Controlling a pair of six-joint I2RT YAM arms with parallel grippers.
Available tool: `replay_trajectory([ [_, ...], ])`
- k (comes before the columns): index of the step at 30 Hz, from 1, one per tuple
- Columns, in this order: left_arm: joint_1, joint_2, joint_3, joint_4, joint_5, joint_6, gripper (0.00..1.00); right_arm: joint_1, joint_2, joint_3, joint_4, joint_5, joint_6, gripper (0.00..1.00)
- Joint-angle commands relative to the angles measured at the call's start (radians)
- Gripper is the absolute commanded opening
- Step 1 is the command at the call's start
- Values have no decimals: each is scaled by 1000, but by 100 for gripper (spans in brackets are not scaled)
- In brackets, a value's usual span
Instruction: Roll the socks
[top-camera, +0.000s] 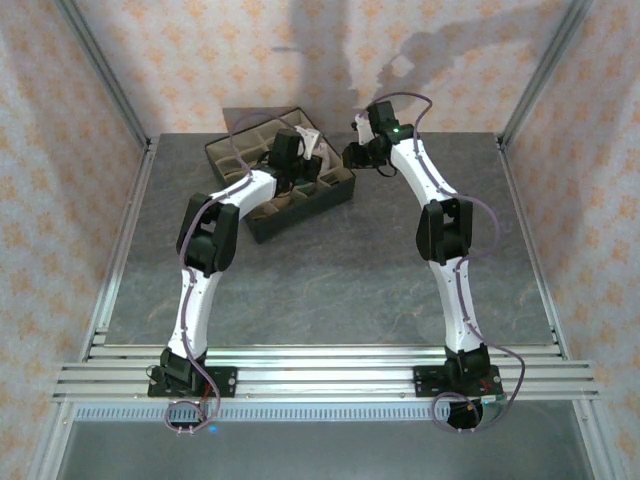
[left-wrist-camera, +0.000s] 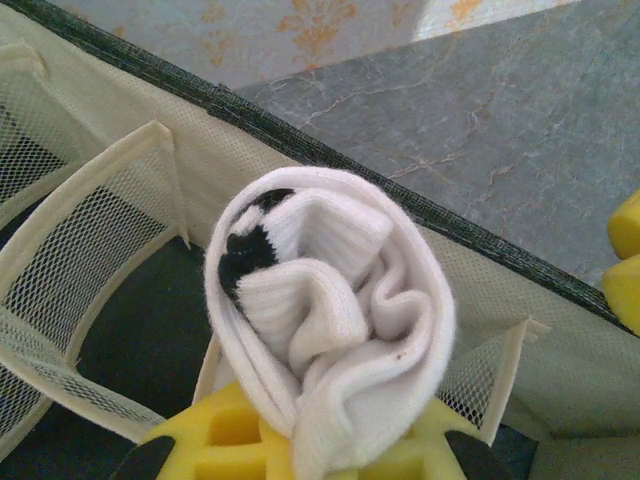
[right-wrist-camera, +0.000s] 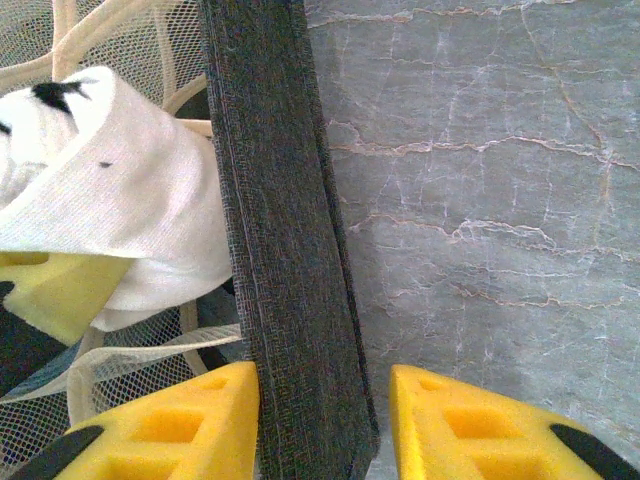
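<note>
The left fingers (left-wrist-camera: 215, 445) are clenched on the rolled white sock (left-wrist-camera: 330, 300), poised over a mesh compartment (left-wrist-camera: 100, 250) of the organiser box (top-camera: 300, 217). The right fingers (right-wrist-camera: 180, 420) stand part-shut astride its dark wall (right-wrist-camera: 285, 200). Let go early, the roll may spring loose. The left wrist view gives its spiral end; the right wrist view gives its smooth side, plus the counter (right-wrist-camera: 480, 200).

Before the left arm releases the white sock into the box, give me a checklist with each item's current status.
1. The white sock is rolled into a bundle: ok.
2. The left gripper is shut on it: ok.
3. It hangs above the box, among the mesh dividers: ok; which compartment, cannot tell.
4. The right gripper is apart from the sock, part-shut astride the box's outer wall: ok.
5. Space beneath the sock is free: cannot tell.
</note>
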Motion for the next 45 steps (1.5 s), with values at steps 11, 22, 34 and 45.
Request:
replay_trajectory([
  [11,-16,85,128,-145,-17,158,12,7,49,-13,-105,37,-11,37],
  [22,17,-37,96,-130,36,137,71,6,45,22,-114,50,1,37],
  [34,61,-175,96,-132,138,103,76,1,19,69,-127,42,17,43],
  [45,72,-417,-167,-104,-24,145,76,0,-136,25,-144,97,-13,50],
])
